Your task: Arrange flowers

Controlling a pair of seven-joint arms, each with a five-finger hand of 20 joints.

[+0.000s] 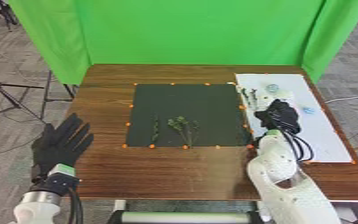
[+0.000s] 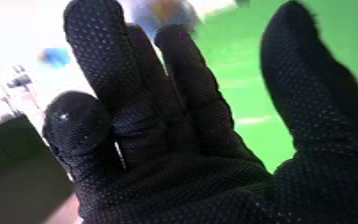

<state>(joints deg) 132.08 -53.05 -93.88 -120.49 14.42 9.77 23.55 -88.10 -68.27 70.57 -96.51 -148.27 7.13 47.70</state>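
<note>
In the head view, my left hand is at the table's left edge, fingers straight and spread. My right hand is over the white board, its dark glove covering part of it. The right wrist view shows my right hand with relaxed, mostly straight fingers and nothing between them and the thumb. Green sprigs lie on the dark mat, beside a thin stem. Slim stems lie on the board, near a pale blue bloom and another blue bloom.
Small orange markers line the mat's edges. The brown wooden table extends around mat and board. A green curtain hangs behind it, and a tripod stands on the floor to the left.
</note>
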